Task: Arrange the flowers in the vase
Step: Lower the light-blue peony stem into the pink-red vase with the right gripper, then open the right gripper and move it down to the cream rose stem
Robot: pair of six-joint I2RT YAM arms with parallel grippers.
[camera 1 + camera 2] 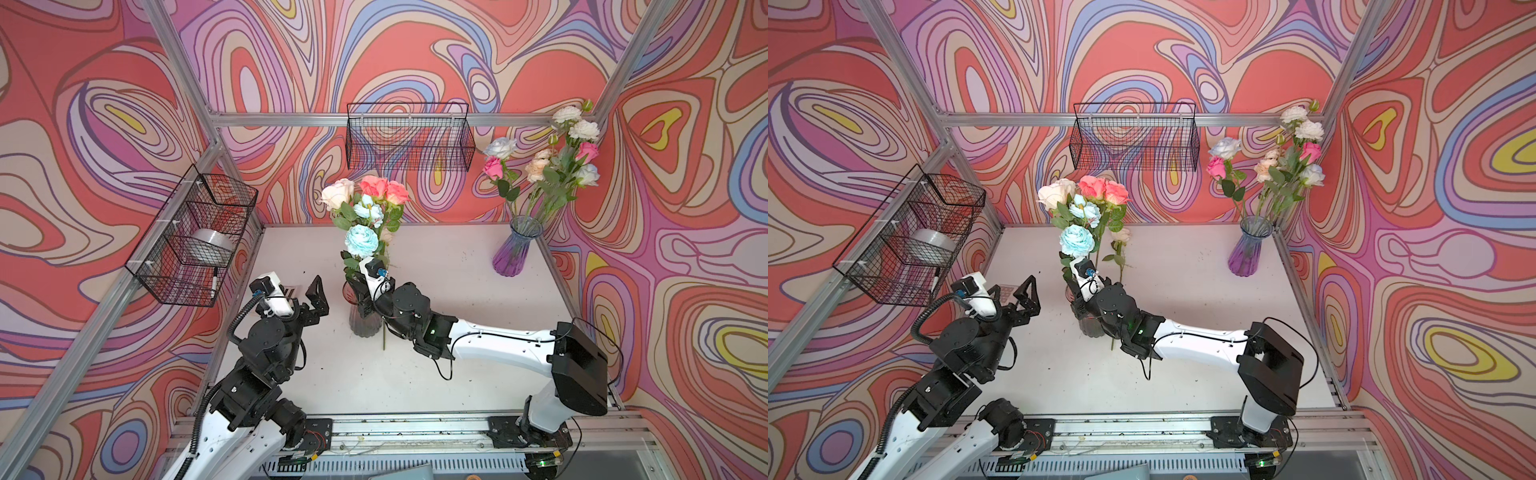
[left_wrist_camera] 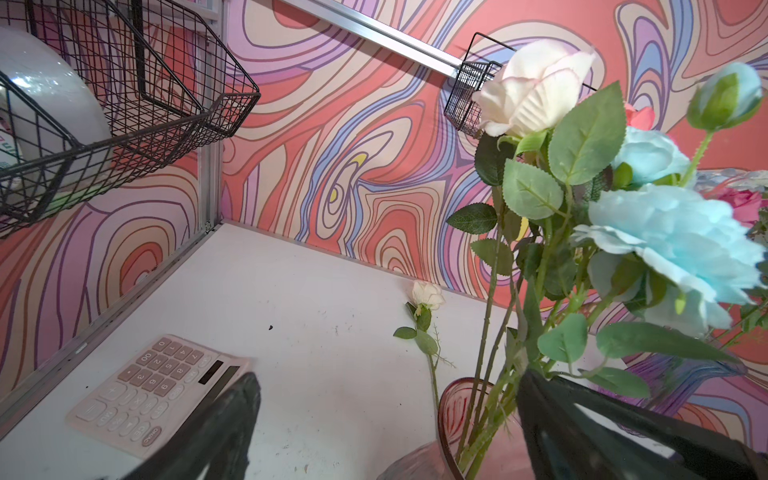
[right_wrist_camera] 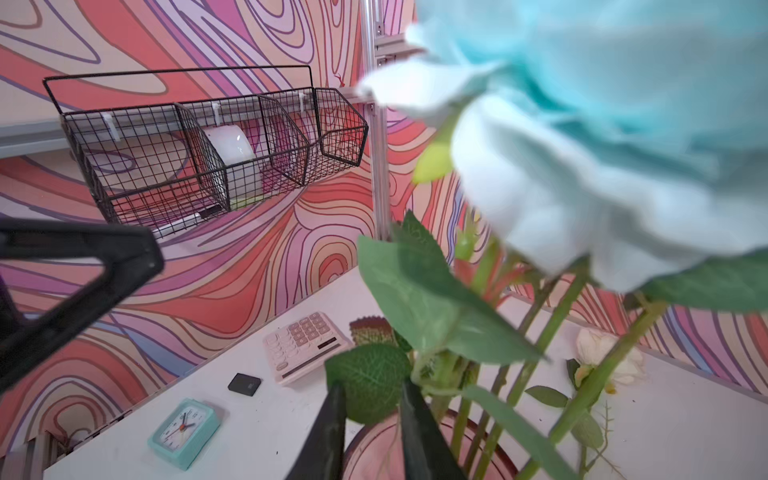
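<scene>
A pink-grey glass vase point(image 1: 365, 324) point(image 1: 1090, 326) stands mid-table, holding flowers point(image 1: 365, 199) in cream, coral and pale blue. My right gripper point(image 1: 356, 291) point(image 3: 372, 388) is at the vase's rim point(image 3: 361, 436). Its jaws are a little apart, a green leaf shows in the gap, and the stems stand just beside them. My left gripper point(image 1: 322, 297) point(image 2: 386, 380) is wide open, holds nothing and hangs left of the vase point(image 2: 446, 399). One cream flower point(image 1: 1120, 237) point(image 2: 427, 294) lies loose on the table behind the vase.
A purple vase point(image 1: 515, 249) with more flowers point(image 1: 552, 158) stands at the back right corner. A pink calculator point(image 2: 162, 382), a teal clock point(image 3: 183, 432) and a small black block point(image 3: 244, 383) lie near the left wall. Wire baskets point(image 1: 409, 137) point(image 1: 195, 237) hang on the walls.
</scene>
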